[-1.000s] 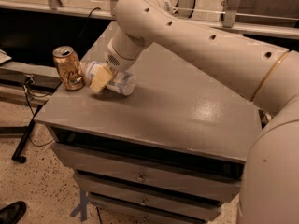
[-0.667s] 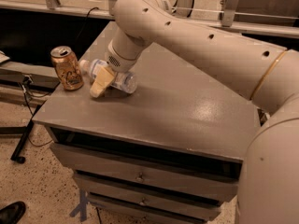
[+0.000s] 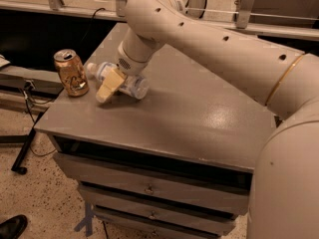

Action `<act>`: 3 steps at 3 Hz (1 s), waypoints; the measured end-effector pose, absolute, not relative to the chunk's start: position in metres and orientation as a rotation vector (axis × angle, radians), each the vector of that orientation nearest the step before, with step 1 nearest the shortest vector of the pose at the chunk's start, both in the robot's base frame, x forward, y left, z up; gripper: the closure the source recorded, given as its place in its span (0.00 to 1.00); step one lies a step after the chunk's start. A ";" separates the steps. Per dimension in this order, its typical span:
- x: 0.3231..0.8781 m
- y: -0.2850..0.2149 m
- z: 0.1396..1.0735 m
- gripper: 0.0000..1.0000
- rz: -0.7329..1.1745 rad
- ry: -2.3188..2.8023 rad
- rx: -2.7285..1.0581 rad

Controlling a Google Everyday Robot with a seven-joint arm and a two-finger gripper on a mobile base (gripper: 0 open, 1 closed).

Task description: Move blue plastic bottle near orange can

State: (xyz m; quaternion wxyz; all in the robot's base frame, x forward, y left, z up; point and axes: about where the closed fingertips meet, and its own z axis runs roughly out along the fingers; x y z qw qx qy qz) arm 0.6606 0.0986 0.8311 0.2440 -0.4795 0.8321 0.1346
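The blue plastic bottle [image 3: 130, 85] lies on its side on the grey table [image 3: 199, 113], with its white cap pointing left toward the orange can [image 3: 71, 72]. The can stands upright at the table's left edge, a short gap from the cap. My gripper [image 3: 105, 85] reaches down over the bottle's middle from the big cream arm [image 3: 209, 39]. One tan finger [image 3: 109, 86] crosses in front of the bottle and its tip is down at the table. The other finger is hidden behind the bottle. The gripper is open around the bottle.
The table is a cabinet with drawers [image 3: 149, 188] along its front. Its left edge runs just beyond the can. A dark rail and cables [image 3: 25, 91] lie to the left on the speckled floor. A shoe [image 3: 12, 226] shows at the bottom left.
The gripper and bottle have barely moved. Since 0.7 s ago almost nothing has moved.
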 end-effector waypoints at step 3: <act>0.653 0.087 0.891 0.00 0.273 2.196 -1.330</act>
